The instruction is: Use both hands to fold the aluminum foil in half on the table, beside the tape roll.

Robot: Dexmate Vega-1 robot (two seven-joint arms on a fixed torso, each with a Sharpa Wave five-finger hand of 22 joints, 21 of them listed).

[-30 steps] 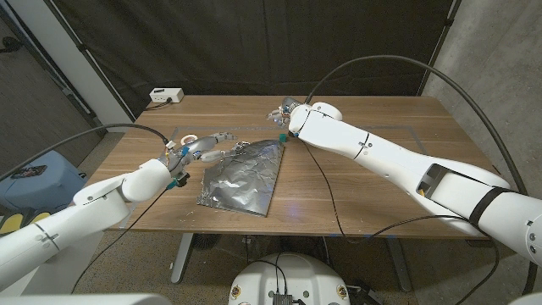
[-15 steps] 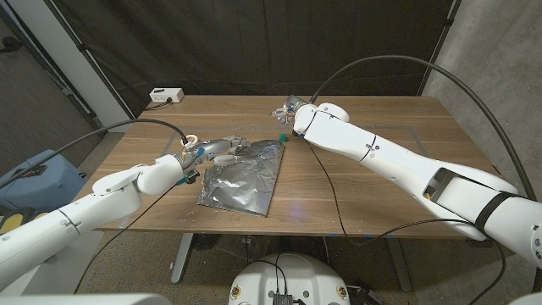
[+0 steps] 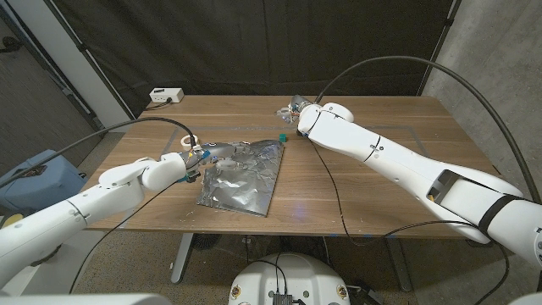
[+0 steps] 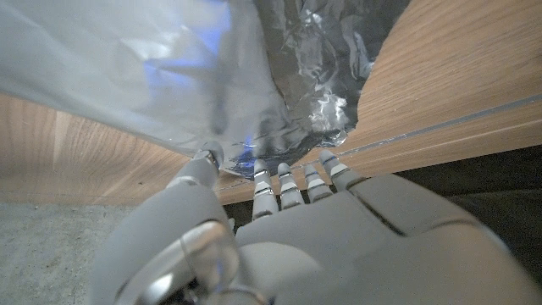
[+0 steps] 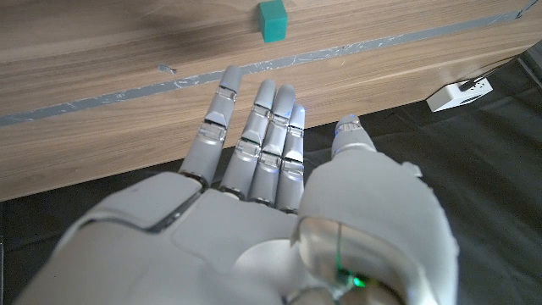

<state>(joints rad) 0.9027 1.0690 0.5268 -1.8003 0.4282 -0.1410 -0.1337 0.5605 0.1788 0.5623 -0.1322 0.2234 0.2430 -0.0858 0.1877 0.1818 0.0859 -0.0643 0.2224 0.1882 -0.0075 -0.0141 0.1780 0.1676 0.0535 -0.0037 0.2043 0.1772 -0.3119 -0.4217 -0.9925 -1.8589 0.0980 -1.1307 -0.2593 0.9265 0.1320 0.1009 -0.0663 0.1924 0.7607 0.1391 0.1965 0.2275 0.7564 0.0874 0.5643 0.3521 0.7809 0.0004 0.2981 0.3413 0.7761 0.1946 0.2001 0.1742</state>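
Observation:
The crinkled aluminum foil [image 3: 241, 176] lies on the wooden table [image 3: 373, 178], left of the middle. My left hand [image 3: 201, 154] is at the foil's far left corner. In the left wrist view its fingertips [image 4: 264, 174] and thumb pinch the foil's [image 4: 318, 76] edge, which is lifted a little. The white tape roll [image 3: 190, 140] sits just beyond that hand. My right hand [image 3: 293, 108] hovers over the far middle of the table, apart from the foil. In the right wrist view its fingers [image 5: 258, 127] are straight and hold nothing.
A small green cube [image 3: 283, 135] [image 5: 273, 20] stands by the foil's far right corner. A white box [image 3: 167, 95] [image 5: 461, 93] sits at the far left edge of the table. Cables hang from both arms above the table.
My left arm has pushed forward and its hand slid right onto the foil's far left corner. My right hand drew slightly back from the foil's far right corner.

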